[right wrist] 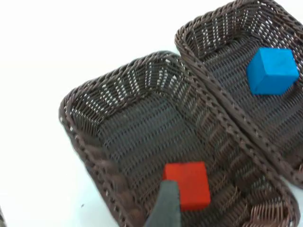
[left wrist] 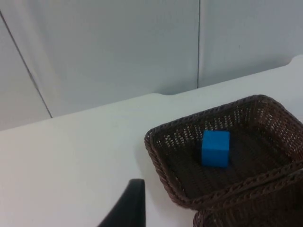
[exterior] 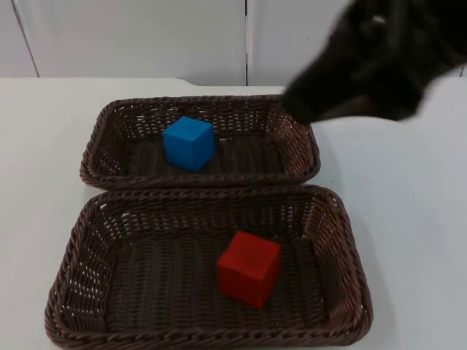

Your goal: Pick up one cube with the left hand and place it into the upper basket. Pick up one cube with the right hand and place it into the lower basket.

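Blue cube (exterior: 189,143): sitting in upper basket (exterior: 109,124).
Red cube (exterior: 249,268): sitting in lower basket (exterior: 80,240).
Pincers: you're retracting clear of the rims; grip state I cannot tell.

- Two baskets are set on the worktop (exterior: 408,219), long sides touching: the upper basket (exterior: 109,149) behind, the lower basket (exterior: 80,262) in front.
- One cube (exterior: 189,143) is seated in the upper basket, left of its middle.
- The other cube (exterior: 249,267) is seated in the lower basket, right of its middle.
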You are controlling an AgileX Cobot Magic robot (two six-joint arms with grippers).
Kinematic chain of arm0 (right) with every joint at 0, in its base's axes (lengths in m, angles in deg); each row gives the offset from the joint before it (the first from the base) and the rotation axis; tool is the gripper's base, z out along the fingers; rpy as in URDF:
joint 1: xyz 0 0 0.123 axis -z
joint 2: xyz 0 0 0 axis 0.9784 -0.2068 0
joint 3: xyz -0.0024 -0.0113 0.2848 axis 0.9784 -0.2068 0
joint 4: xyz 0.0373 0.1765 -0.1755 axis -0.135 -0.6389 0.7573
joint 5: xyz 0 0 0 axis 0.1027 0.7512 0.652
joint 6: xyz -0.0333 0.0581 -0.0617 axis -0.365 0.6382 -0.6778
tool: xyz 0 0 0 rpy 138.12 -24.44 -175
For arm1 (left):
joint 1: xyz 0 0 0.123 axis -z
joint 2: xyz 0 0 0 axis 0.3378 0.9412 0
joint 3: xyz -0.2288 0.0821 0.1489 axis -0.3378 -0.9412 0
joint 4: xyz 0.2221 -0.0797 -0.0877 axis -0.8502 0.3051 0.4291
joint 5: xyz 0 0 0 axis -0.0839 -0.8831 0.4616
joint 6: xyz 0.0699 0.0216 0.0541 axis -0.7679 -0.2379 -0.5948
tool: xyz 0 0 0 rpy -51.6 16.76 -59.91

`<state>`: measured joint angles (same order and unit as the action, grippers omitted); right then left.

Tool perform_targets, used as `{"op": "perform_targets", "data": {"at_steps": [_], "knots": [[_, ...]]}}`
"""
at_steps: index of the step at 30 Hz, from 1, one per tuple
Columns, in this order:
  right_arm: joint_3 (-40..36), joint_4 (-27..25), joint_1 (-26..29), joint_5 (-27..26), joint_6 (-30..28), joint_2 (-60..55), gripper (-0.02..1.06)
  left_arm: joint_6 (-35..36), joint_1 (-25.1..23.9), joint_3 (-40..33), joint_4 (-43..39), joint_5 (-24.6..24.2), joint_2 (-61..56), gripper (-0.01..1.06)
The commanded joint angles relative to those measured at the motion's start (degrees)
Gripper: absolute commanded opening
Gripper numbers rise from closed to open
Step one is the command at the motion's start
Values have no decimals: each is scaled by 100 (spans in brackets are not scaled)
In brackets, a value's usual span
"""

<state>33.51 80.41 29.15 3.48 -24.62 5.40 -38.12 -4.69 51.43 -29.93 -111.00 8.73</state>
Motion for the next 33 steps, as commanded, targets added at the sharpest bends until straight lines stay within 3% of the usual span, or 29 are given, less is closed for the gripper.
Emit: {"op": "perform_targets", "data": {"at_steps": [1,9,20,33], "knots": [[-483,-14,-37,-218,145,599,69,3,36,-25,67,-361,-281,105],[-1175,-14,-37,-333,390,1750,69,-9,36,-63,145,-864,-961,105],[-1730,-29,-37,-309,697,3179,69,-8,36,-1034,468,-995,-2549,105],[-2168,18,-37,383,825,4557,69,-227,36,-1158,875,-2281,-3243,105]]}}
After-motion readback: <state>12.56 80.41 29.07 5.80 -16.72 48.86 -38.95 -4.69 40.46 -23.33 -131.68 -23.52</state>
